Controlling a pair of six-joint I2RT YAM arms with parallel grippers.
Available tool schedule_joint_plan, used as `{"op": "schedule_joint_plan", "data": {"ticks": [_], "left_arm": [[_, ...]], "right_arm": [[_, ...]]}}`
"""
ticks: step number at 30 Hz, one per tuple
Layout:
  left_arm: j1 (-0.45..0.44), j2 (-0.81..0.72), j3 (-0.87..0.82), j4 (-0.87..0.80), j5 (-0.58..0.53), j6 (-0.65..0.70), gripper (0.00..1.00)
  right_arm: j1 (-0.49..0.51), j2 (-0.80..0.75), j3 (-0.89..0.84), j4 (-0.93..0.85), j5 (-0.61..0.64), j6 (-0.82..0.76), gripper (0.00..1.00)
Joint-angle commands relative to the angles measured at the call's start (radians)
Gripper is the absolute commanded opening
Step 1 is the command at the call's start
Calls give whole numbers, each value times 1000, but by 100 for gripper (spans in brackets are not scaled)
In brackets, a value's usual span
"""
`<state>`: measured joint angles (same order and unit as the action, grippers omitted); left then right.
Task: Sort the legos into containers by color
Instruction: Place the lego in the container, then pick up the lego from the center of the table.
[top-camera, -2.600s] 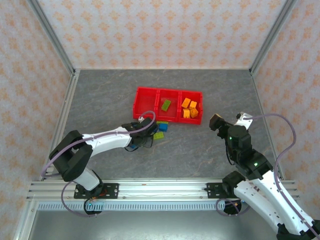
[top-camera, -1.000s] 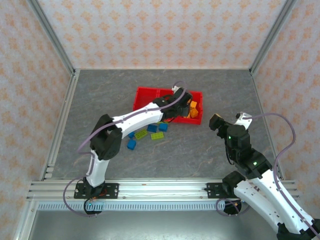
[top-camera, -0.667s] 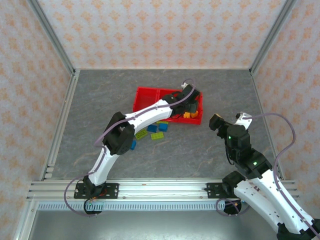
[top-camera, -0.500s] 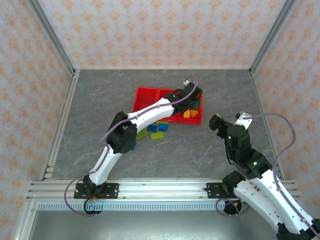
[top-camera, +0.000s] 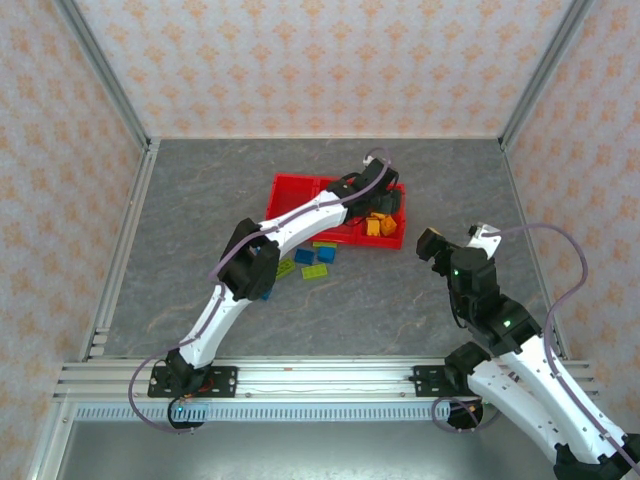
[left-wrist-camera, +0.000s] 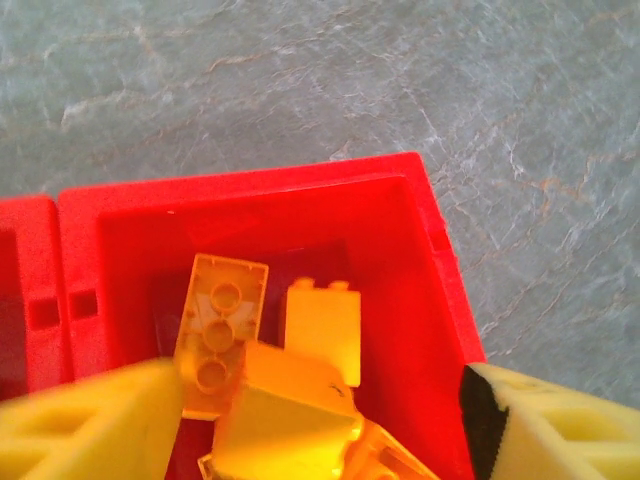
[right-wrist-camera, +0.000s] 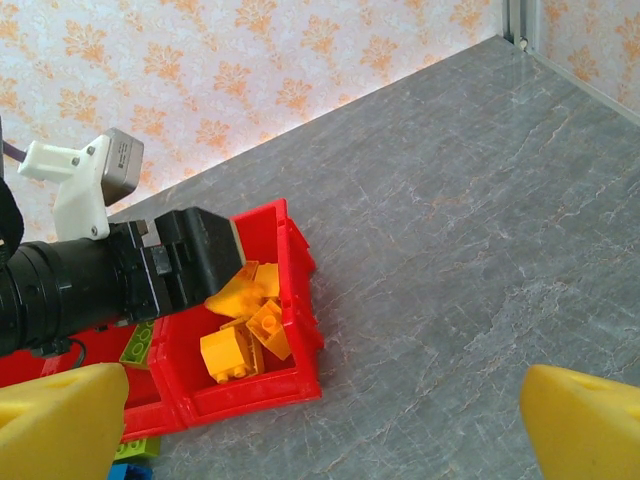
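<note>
The right gripper waits nearest, fingers wide apart. Blue and lime legos lie loose on the table, just before the red containers. Over the right-hand bin, which holds studded orange bricks, the left gripper hovers with fingers apart, clamping nothing. This looks like an orange drop-off. The next move would be fetching a loose brick.

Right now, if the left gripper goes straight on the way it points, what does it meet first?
Most likely the nearest orange brick of the pile in the end compartment of the red tray, directly under the open left gripper. How far above it the gripper hangs is unclear.
</note>
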<state>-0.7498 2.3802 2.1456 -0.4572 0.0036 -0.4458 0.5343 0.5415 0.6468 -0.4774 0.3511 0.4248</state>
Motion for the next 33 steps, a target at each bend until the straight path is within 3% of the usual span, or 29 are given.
{"op": "schedule_joint_plan", "data": {"ticks": [1,6,11,17,22,33], "left_arm": [[3,-25,26,23,-2,31,86],[3,-81,22,10,-23,57,99],[0,-213,-103,21,-58,89,99],[-23,-460,-411,45,-149,107,97],[-71,-628,-672,33,-133,165,94],[-91,-671,-925,-77,-105,176,92]], "right_arm": [[6,3,-9,14,20,-13,100],[6,5,-9,11,24,-14,100],[6,4,-9,11,24,-13,100],[6,3,-9,11,22,-13,100],[6,3,-8,14,17,-15,100],[6,5,-10,14,12,-15,100]]}}
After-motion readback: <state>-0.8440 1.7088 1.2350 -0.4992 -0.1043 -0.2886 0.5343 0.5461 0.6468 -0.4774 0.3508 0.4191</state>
